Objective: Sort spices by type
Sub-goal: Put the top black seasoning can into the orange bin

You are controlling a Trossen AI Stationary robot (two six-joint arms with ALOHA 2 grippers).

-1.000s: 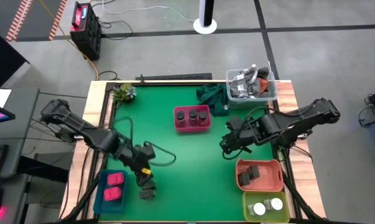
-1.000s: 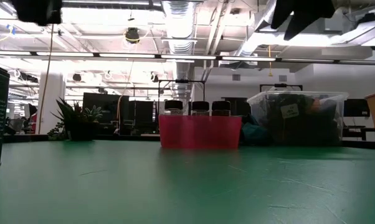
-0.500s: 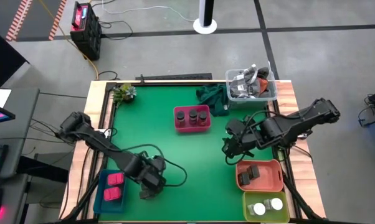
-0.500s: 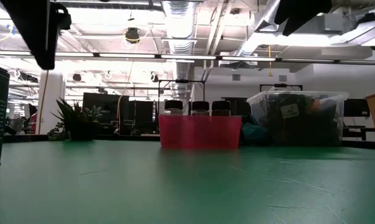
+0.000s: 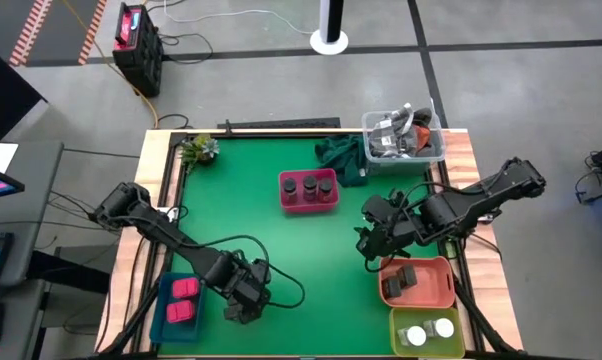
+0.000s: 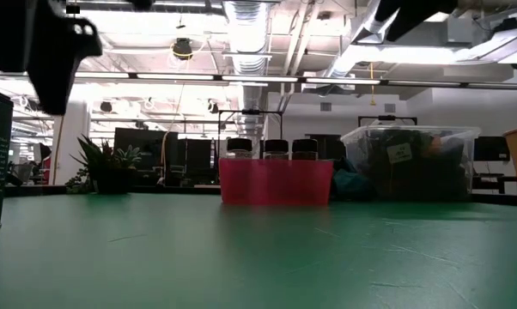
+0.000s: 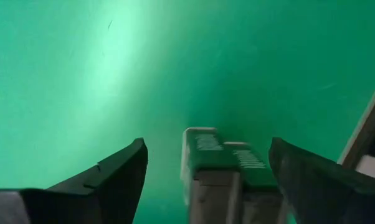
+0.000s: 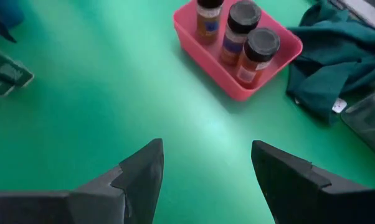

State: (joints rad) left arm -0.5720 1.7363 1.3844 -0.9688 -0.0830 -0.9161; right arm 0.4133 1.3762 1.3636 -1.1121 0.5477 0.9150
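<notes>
Placement of the fingers matters most here. The left gripper (image 7: 207, 152) hangs low over the green mat (image 5: 271, 240) in the lower left of the high view. Its fingers are spread wide and grip nothing. A dark grey box (image 7: 203, 163) lies on the mat between them, with a gap on the left only. We cannot tell whether it is one box or two lying side by side.

We judge the step in hand to be taking up this box. It lies just beside the blue tray (image 5: 162, 312), which holds two pink packets (image 5: 184, 299). Other dark boxes (image 5: 404, 281) sit in the orange tray (image 5: 448, 283) at the lower right, so that is where we think it belongs.

To do it well, we centre the fingers on the box's long sides and come down square. We close only when both fingers are level with it, so it does not twist or skid. We lift straight up before crossing, clear of the blue tray's wall.

The right gripper (image 5: 373, 237) waits right of centre, just above the orange tray, fingers apart and empty. It stands near the path across, so we keep the carry clear of it. The pink tray (image 5: 284, 196) of dark jars (image 5: 309, 185) and the green tray (image 5: 395, 335) of white-capped jars (image 5: 428, 331) need nothing from us.
</notes>
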